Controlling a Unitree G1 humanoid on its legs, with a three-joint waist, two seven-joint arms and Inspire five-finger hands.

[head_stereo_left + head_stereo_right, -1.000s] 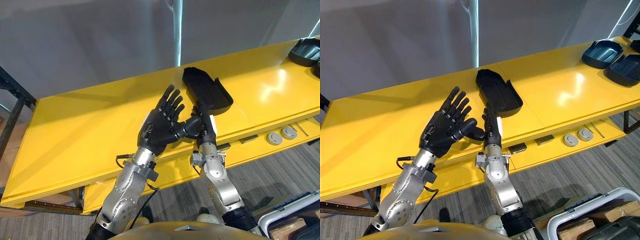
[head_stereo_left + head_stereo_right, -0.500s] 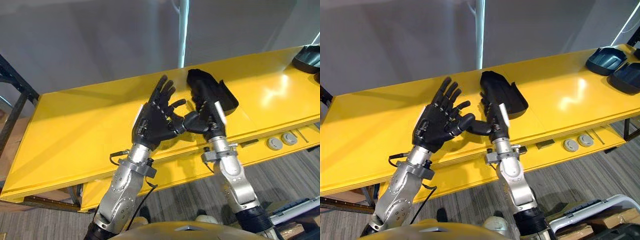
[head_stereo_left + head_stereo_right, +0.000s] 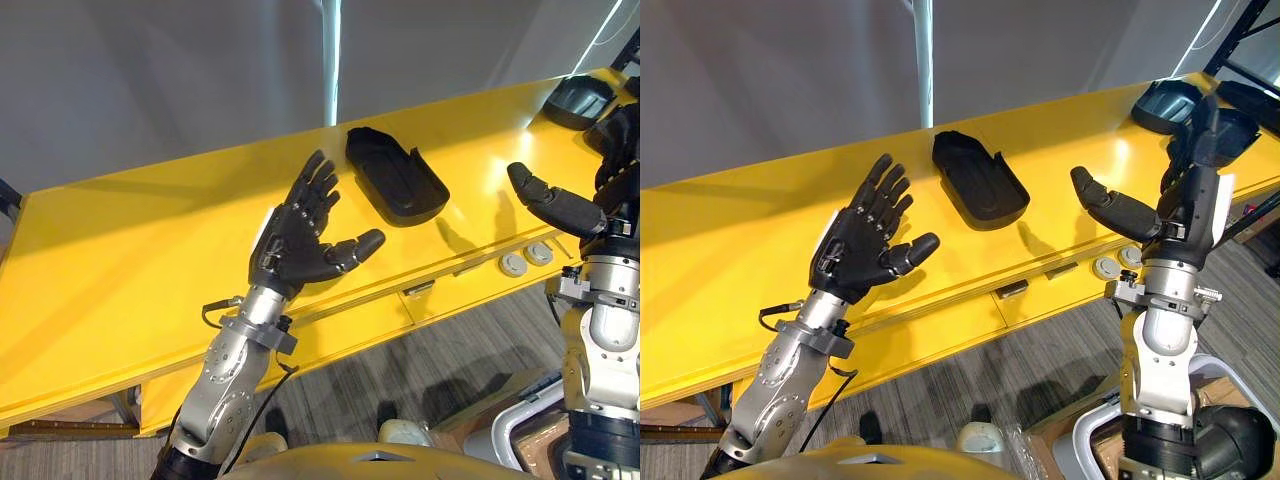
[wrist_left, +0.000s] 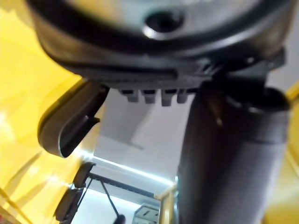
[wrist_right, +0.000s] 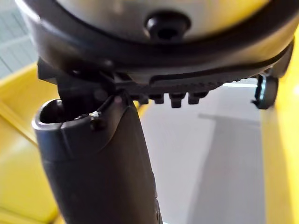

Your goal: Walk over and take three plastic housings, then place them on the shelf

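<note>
1. yellow bench [image 3: 130,250] runs left to right across the scene, grey wall behind it.
2. black plastic housing [image 3: 395,178] lies on the bench top near the far edge, hollow side up, about mid-length. neither hand touches it.
3. left hand [image 3: 290,245]: raised over the bench, left of the housing and nearer, clear of it. fingers [image 3: 318,190] are straight and fanned, thumb out to the side, palm bare. holds nothing.
4. right hand [image 3: 1188,205]: up at the right end of the bench, well right of the housing and nearer. thumb [image 3: 1110,205] juts left, wide of the palm. the fingers point up and look straight, but they overlap dark shapes behind them, so the tips are hard to make out. nothing in its grasp.
5. second housing [image 3: 1160,102] sits at the far right end of the bench, beyond the right hand. another dark shape just right of it may be a further housing, partly behind the fingers.
6. two round silver discs [image 3: 513,264] lie side by side on the lower ledge under the bench front, right of centre.
</note>
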